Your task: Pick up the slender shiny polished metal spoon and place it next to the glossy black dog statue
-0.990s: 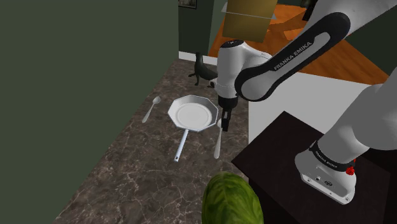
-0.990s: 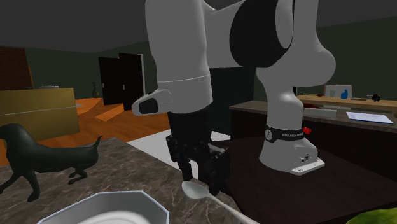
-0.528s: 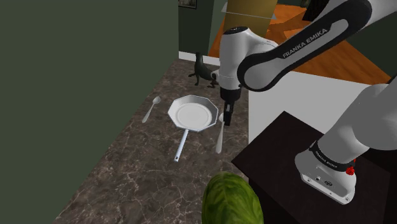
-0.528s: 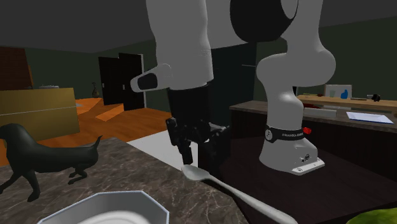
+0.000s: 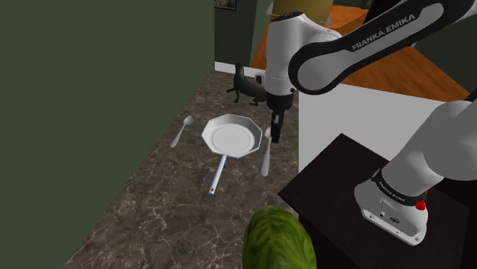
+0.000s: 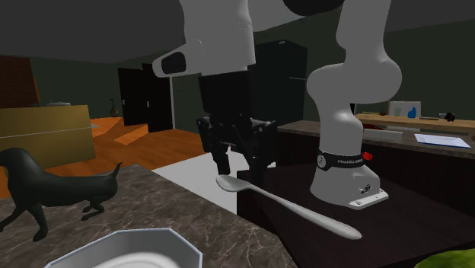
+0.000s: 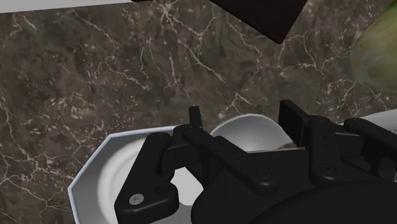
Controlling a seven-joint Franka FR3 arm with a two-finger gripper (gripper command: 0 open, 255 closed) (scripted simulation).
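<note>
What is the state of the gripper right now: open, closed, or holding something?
Gripper: closed, holding the metal spoon at its bowl end.

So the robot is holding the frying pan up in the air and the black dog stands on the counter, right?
No, it holds a spoon, not the frying pan. In the second exterior view the gripper clasps the spoon by its bowl end, up in the air. The frying pan lies on the counter, and the black dog stands there.
</note>
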